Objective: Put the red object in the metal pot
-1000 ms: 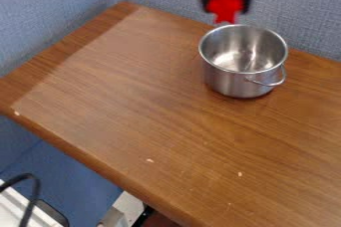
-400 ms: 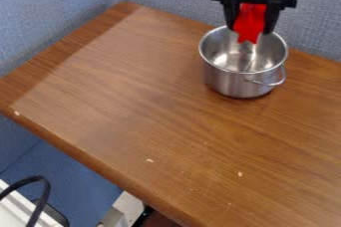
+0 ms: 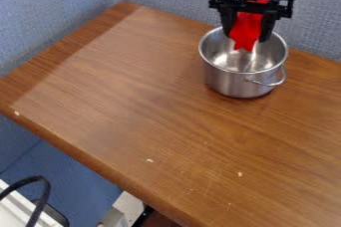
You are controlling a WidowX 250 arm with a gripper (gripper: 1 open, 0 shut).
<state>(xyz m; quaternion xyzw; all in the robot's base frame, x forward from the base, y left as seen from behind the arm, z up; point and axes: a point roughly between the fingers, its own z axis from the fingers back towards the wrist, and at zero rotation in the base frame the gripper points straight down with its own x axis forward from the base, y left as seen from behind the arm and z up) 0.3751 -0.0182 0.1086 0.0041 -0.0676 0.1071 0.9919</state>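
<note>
Lower and slightly deeper over the pot, the claw (image 3: 250, 14) is now hanging above its mouth, having shifted down a touch from the earlier frame. Its dark fingers are closing on the red cloth (image 3: 246, 31), pinching the upper part, while the lower end is reaching down into the opening of the stainless-steel pot (image 3: 240, 77). Whether that end is touching the inner wall or the bottom, I cannot tell.

The block is looking like stiff, light plastic, probably hard to crush but perhaps a little slippery on its smooth faces. Being narrow and long, it is likely to be swinging or twisting if the fingers are gripping only near one end; a hold across its narrow width, near the top, seems right, leaving the lower part free to enter the pot first. A knock against the rim could be folding its lower end.

Outward from there, the pot is standing upright on the wooden tabletop (image 3: 147, 102), its small side handle (image 3: 266, 80) facing the near right of the view. Its thin, shiny metal is probably sliding easily if bumped.
</note>
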